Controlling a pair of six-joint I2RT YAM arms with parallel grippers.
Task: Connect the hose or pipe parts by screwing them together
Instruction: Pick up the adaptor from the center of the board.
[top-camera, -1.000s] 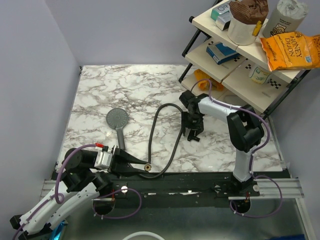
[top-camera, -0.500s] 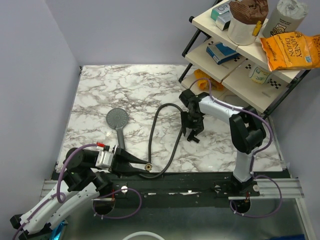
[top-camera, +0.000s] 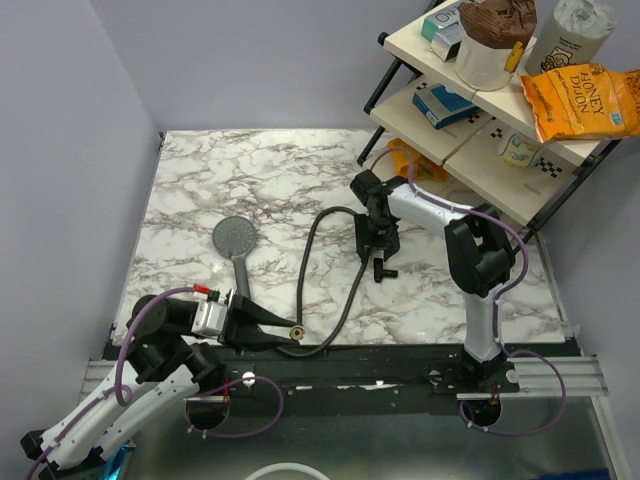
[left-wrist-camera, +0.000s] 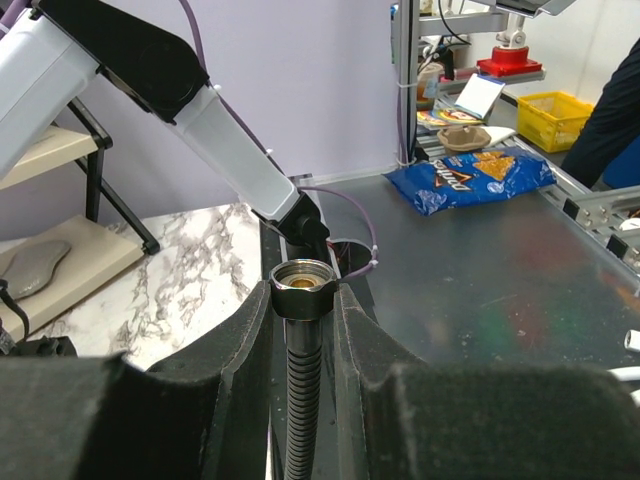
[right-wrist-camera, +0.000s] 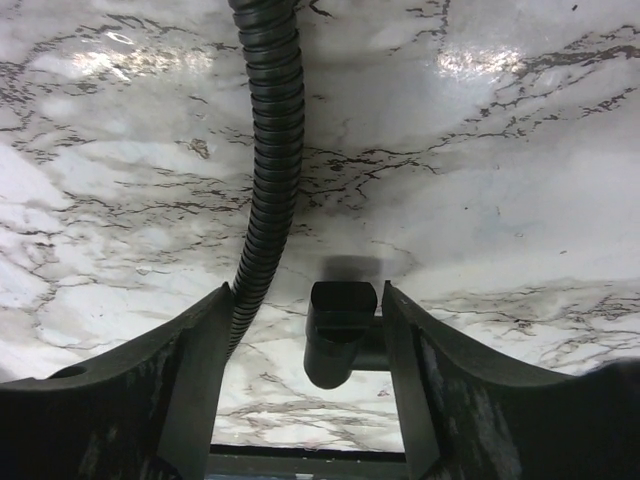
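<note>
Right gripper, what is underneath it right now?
Under it lie the marble table and the black ribbed hose, which runs down and passes behind one finger. Where the hose continues beyond that finger is covered.

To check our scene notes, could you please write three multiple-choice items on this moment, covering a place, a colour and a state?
1. Where does the shower head lie? A on the marble table; B hanging on the wall; C on the floor.
2. What colour is the flexible hose? A orange; B black; C white.
3. The left gripper is: A open and empty; B out of view; C shut on the flexible hose.
Key: 1 A, it lies flat on the marble; 2 B, it is black along its ribbed length; 3 C, it clamps the hose by its end nut.
</note>
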